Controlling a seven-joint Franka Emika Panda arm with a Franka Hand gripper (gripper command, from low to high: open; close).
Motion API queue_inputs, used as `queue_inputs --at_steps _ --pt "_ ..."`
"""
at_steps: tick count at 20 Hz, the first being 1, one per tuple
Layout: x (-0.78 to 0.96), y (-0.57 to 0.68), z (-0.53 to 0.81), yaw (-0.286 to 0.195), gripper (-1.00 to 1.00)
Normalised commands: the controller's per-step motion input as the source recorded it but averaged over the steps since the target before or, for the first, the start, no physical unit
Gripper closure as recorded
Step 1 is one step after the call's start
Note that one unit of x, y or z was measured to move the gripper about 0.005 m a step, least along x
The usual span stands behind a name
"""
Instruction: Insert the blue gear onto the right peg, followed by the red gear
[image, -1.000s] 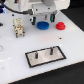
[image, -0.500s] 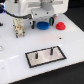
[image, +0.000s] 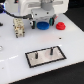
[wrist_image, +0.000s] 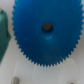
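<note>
**Blue gear directly beneath the end effector**

On the white worktop (image: 12, 55), the blue gear (image: 43, 23) lies under the end effector (image: 42, 18), filling the wrist view. Whether the end effector grips it cannot be told. The red gear (image: 61, 25) sits just beside the blue gear, on the exterior view's right.

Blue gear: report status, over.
Gripper low over blue gear; jaws' state unclear. Red gear beside it. Right peg bare, unobstructed.
</note>
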Motion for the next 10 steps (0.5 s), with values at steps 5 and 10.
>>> queue_inputs --at_steps 5,10 --pt "0.0 0.0 0.0 0.0 1.0" --pt "0.11 0.0 0.08 0.0 1.0"
